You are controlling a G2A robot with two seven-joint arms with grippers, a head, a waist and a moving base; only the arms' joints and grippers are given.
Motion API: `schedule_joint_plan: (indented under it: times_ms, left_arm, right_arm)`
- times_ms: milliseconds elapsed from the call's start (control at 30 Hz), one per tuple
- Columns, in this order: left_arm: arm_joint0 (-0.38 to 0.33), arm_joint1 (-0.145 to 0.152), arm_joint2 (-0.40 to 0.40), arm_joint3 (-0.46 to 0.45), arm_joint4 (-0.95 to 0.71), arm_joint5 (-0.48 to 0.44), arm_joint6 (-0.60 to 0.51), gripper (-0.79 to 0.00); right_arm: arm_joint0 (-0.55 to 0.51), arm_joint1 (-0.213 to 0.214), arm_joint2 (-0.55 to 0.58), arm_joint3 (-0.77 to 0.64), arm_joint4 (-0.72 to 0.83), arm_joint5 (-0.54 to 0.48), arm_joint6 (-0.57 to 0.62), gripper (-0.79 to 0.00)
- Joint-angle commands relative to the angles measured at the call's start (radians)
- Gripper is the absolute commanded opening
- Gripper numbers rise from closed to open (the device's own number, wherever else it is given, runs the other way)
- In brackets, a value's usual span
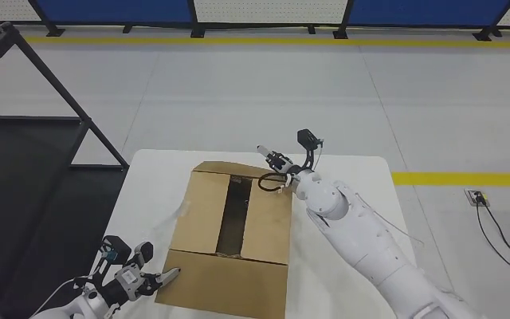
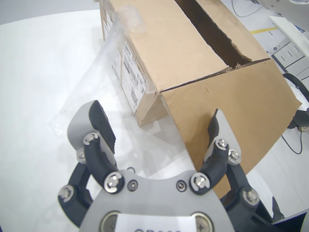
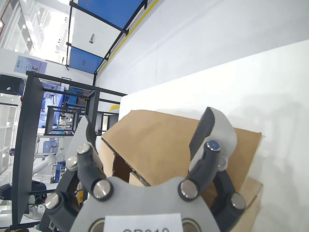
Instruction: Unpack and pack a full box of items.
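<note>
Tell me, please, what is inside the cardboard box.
On the cardboard box, the gap between the top flaps shows only dark interior; the flaps cover the rest, so contents cannot be seen.

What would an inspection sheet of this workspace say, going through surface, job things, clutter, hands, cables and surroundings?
Surface: white table, with the box standing on it.
Job's things: cardboard box, top flaps parted with a dark gap between them; contents hidden.
Clutter: clear plastic film trailing from the box's side onto the table.
Hands: left hand open, beside the box's near corner; right hand open, above the box's far end.
Cables: a cable on the floor beside the table, by a floor socket.
Surroundings: blue and white partition panels, yellow floor line, black frame.
</note>
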Motion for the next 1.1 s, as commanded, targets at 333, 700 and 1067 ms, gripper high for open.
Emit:
schedule_joint_plan:
  times_ms: [333,700,1067]
  left_arm:
    - [0.002,-0.001,-0.012,0.006,-0.033,0.026,0.042,0.000]
    - [0.002,0.000,-0.080,0.035,-0.068,0.225,0.097,0.000]
    - [-0.060,-0.014,0.093,0.044,0.191,0.464,0.156,0.000]
  right_arm:
    - [-0.117,0.041,0.140,-0.185,-0.029,-0.174,0.043,0.000]
    - [-0.264,0.084,0.192,-0.470,-0.095,-0.248,0.350,0.000]
    - [-0.297,0.087,0.188,-0.536,-0.143,-0.214,0.370,0.000]
